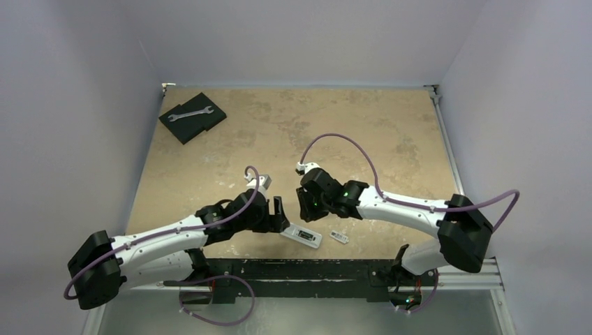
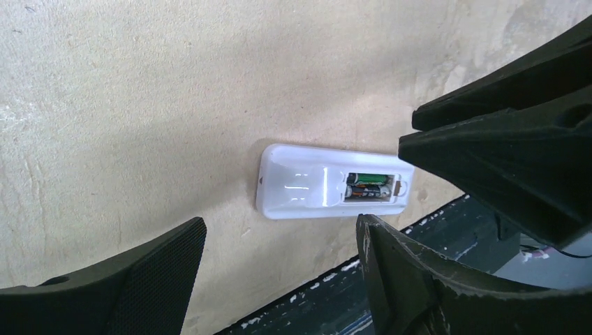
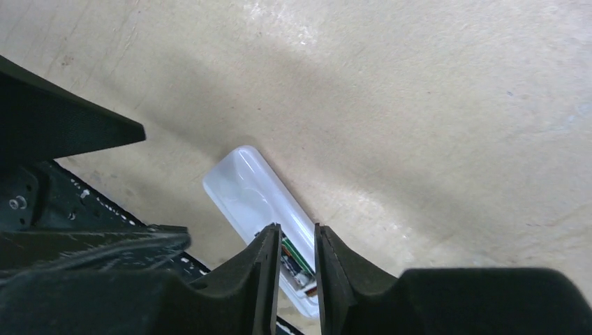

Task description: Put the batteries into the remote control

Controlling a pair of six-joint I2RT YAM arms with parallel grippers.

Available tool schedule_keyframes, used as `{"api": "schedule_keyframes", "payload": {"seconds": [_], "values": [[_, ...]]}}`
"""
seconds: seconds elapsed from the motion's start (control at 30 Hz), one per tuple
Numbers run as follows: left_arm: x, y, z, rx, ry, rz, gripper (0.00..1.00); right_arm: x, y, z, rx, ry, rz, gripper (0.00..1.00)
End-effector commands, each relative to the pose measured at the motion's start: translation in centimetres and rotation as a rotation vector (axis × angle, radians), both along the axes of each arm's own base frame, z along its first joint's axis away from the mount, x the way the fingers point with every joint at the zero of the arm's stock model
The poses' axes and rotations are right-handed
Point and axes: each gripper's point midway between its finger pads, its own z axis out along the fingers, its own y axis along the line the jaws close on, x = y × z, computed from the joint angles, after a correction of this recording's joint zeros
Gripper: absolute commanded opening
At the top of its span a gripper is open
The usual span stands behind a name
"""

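Here, the remote control [image 2: 331, 190] is laid back-up on the table [image 1: 314, 125] near its front edge, with the batteries [image 2: 368, 188] seated inside. The left gripper [image 2: 279, 272] jaws are spread; the right gripper [image 3: 293, 269] jaws are nearly closed, empty.

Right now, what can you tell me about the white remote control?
The remote control is a slim, glossy white plastic bar lying flat on the tan table, back side up, near the front edge. Its battery bay is open at one end, with two dark batteries lying side by side inside. Only the table clearly touches it; the right gripper hovers just above the bay.
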Motion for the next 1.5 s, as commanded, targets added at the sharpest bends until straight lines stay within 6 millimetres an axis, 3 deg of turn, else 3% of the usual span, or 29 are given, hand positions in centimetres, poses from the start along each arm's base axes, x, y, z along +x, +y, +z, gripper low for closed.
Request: {"api": "schedule_keyframes", "payload": {"seconds": [0.0,0.17,0.33,0.57,0.83,1.1,1.47], "values": [[-0.1,0.0,1.9,-0.052,-0.021,0.017,0.78,0.7,-2.1,1.7,-0.073,-0.068,-0.012,0.33],[0.1,0.2,3.0,-0.067,-0.048,0.015,0.79,0.7,-2.4,2.9,-0.093,-0.092,0.035,0.5],[0.5,-0.2,3.8,-0.044,-0.08,-0.025,0.79,0.5,-2.7,3.6,-0.138,-0.091,0.097,0.55],[0.3,-1.1,4.5,-0.068,-0.1,-0.082,0.8,-1.3,-5.7,2.4,-0.266,-0.02,0.139,0.64],[0.0,-1.6,4.3,-0.071,-0.095,-0.123,0.8,-1.9,-7.0,2.7,-0.329,0.009,0.153,0.78],[-0.1,-1.5,3.9,-0.064,-0.096,-0.13,0.8,-2.2,-8.3,1.7,-0.465,0.068,0.201,0.82],[-0.1,-1.6,3.5,-0.052,-0.093,-0.142,0.8,-3.3,-8.3,0.2,-0.518,0.171,0.243,0.86]]}}
